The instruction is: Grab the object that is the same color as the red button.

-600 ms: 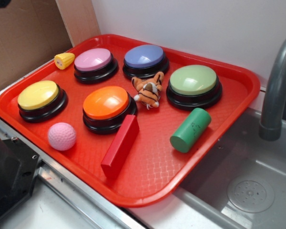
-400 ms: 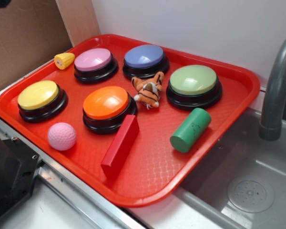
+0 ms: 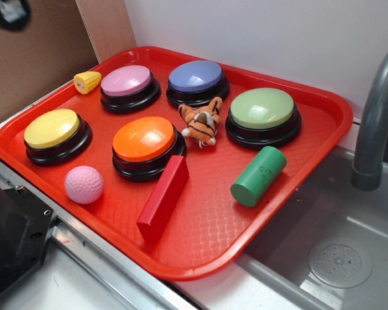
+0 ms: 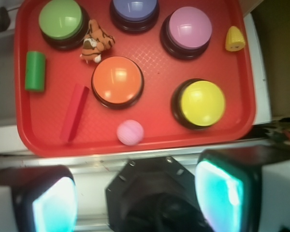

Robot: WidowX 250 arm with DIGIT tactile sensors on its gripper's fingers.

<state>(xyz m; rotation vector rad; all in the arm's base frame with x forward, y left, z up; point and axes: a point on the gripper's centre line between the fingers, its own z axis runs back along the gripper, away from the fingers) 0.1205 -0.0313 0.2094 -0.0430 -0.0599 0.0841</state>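
Observation:
The object, a long glossy red block [image 3: 163,197] [image 4: 74,113], lies flat on the red tray [image 3: 207,239] just in front of the red button [image 3: 144,139] [image 4: 117,79], which has an orange-red dome on a black base. My gripper [image 4: 137,195] hovers high over the counter beyond the tray's near edge. It is open, its teal-padded fingers [image 4: 220,191] are wide apart, and nothing is between them. In the exterior view only a dark part of the gripper [image 3: 6,11] shows at the top left corner.
Also on the tray are a pink ball [image 3: 84,184], a green cylinder [image 3: 257,175], a tiger toy [image 3: 202,121], a yellow corn piece [image 3: 87,81], and yellow [image 3: 52,128], pink [image 3: 126,80], blue [image 3: 195,75] and green [image 3: 262,108] buttons. A sink [image 3: 336,252] and faucet [image 3: 375,123] lie to the right.
The gripper's dark shape at the top left of the exterior view has come further into the picture. Nothing on the tray has moved.

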